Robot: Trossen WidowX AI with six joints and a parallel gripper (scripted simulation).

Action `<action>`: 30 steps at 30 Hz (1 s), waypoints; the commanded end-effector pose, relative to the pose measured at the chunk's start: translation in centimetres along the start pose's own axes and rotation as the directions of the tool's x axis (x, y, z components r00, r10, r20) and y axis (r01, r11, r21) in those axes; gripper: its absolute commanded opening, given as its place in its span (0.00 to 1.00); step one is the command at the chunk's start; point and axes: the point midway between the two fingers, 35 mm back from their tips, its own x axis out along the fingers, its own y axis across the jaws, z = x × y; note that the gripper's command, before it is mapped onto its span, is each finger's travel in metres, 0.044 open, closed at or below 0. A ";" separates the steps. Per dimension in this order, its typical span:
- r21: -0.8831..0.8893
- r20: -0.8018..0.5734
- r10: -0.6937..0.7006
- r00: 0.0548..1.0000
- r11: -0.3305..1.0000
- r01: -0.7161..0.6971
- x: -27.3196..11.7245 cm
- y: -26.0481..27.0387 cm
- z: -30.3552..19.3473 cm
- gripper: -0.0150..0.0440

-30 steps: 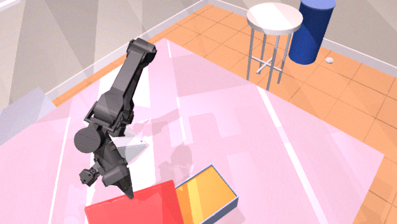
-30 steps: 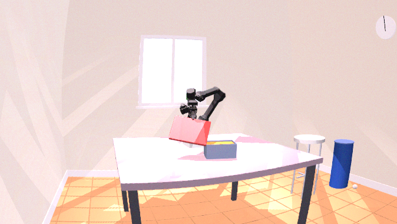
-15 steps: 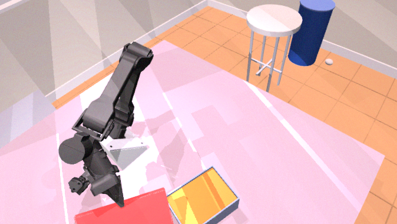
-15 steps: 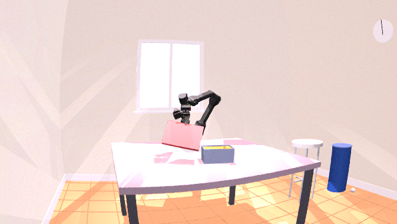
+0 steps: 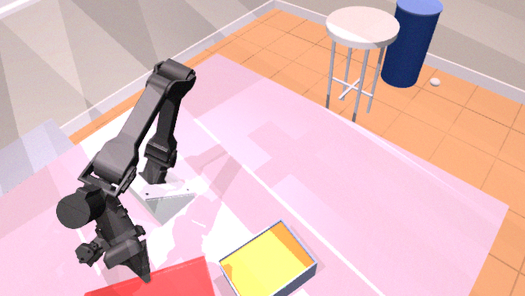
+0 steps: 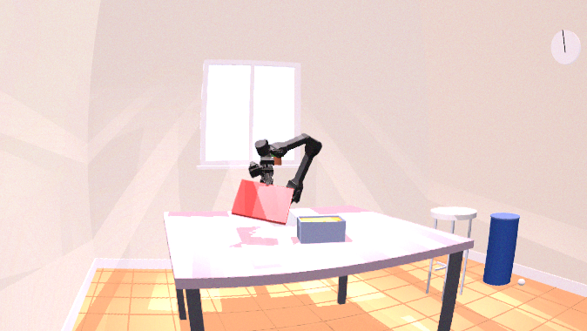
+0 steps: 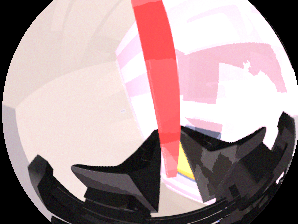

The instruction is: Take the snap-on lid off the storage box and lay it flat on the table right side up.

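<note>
The red lid (image 5: 175, 278) (image 6: 263, 202) (image 7: 160, 90) is in the air above the counter (image 5: 350, 187) (image 6: 244, 279), well off the box, and it hangs steeply tilted from the pincer (image 5: 146, 281) (image 6: 267, 183) (image 7: 168, 131). The pincer is closed on the lid, gripping it near the middle of one long edge. From the fingertips the lid goes downward and toward the exterior camera, and its long axis runs across below the pincer, one end pointing toward the side of the box; in the exterior view this end is also the lower one. This relation, I think, decides the next move: the broad face must be turned to level before the lid can lie flat, so the wrist should probably swing the hanging edge outward and up while the arm comes down. The open box (image 5: 316, 268) (image 6: 321, 232), with yellow inside, stands upright on the counter, beside the lid and lower, with a narrow gap between them in the top view. On the side away from the box, the counter seems to give more width for laying. If the lid descends where it is, its lower corner may touch first and make it twist in the grip, or its near end may push the box.
</note>
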 end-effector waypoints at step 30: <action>-0.011 0.002 0.011 1.000 1.000 -0.011 -0.5 0.3 6.8 0.25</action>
